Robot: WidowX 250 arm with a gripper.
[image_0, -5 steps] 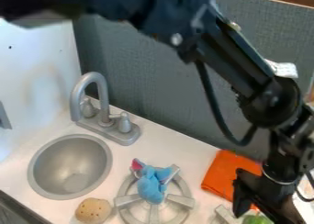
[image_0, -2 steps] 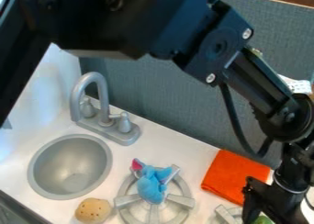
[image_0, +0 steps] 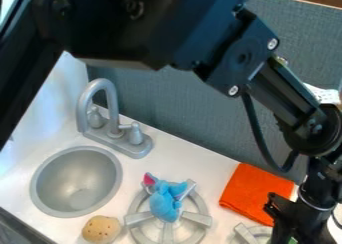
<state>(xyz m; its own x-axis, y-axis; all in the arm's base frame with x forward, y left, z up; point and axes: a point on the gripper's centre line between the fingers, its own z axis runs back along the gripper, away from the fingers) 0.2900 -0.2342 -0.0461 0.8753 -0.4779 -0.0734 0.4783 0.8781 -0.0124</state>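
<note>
Taking the grey burner (image_0: 196,218) as our landmark, we see open white counter (image_0: 184,160) behind it, reaching back to the grey fabric-like panel (image_0: 160,105), and a narrower strip between it and the round silver sink (image_0: 41,193) to its left. The soft blue toy with pink in its ear (image_0: 163,205) blocks a low pass over its middle. The tan speckled round object (image_0: 101,229) sits just beside it on the left. Behind and left, the tall curved silver faucet (image_0: 111,105) stands in our way. To its right, we have a bare gap, then the flat orange cloth (image_0: 254,192), with the black gripper (image_0: 294,220) beyond.
</note>
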